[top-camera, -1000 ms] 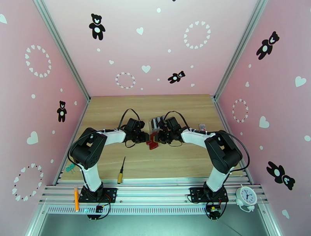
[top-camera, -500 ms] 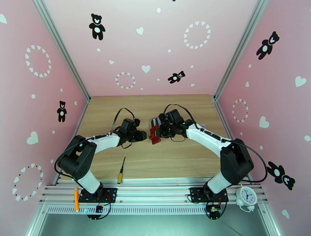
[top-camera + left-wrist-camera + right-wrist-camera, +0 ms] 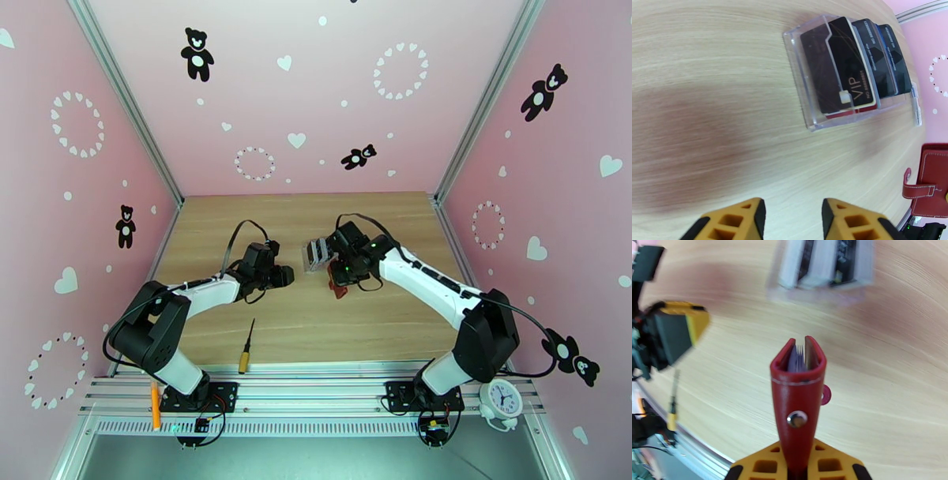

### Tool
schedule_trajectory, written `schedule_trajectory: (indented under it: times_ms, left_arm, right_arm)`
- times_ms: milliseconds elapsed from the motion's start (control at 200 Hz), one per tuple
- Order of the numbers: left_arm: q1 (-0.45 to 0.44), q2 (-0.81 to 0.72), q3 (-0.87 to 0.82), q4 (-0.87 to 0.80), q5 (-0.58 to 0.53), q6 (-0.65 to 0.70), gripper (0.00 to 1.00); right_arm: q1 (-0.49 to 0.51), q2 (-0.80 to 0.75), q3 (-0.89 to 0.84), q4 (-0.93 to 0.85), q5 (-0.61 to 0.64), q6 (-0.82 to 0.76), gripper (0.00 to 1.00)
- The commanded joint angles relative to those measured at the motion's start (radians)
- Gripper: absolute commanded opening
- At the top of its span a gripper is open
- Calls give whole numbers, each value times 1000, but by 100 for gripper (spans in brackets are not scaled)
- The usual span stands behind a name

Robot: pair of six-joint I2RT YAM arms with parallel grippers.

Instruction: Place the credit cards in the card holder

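The card holder (image 3: pixel 798 398) is a dark red wallet with a snap, folded nearly closed and standing on edge. My right gripper (image 3: pixel 798 461) is shut on its lower end, and grey slot layers show in the fold. In the top view the right gripper (image 3: pixel 341 278) holds the card holder (image 3: pixel 340 290) just over the table, right of centre. The credit cards (image 3: pixel 847 63), a black VIP one and darker ones, stand in a clear slotted rack (image 3: pixel 805 98). My left gripper (image 3: pixel 792 209) is open over bare wood, left of the rack (image 3: pixel 316 254), with nothing between its fingers.
A yellow-handled screwdriver (image 3: pixel 247 347) lies near the front edge on the left. A green clip (image 3: pixel 142 341) sits at the table's left edge. An orange pen (image 3: pixel 155 403) and a white clock (image 3: pixel 500 399) rest on the front rail. A small object (image 3: pixel 411 257) lies near the right wall.
Both grippers met at the card holder a second ago. The left one has let go and drawn back left; the right arm has swung the card holder to the right.
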Motion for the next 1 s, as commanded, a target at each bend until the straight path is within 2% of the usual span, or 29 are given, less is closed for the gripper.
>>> schedule_trajectory:
  times_ms: [0,155,496,996]
  left_arm:
    - [11,-32,-12,-8,-40,15,45]
    - [19,-40,-20,-9,-53,8,45]
    - [38,-79,-42,-4,-71,-2,44]
    - [69,-120,-75,9,-79,-22,44]
  right_arm:
    - [42,9,53,-95,166,-25,0]
    - [91,57,81,-139,295,-24,0]
    - [187,202,143,-182,489,10,0]
    - [257,350,195,-166,560,44,0]
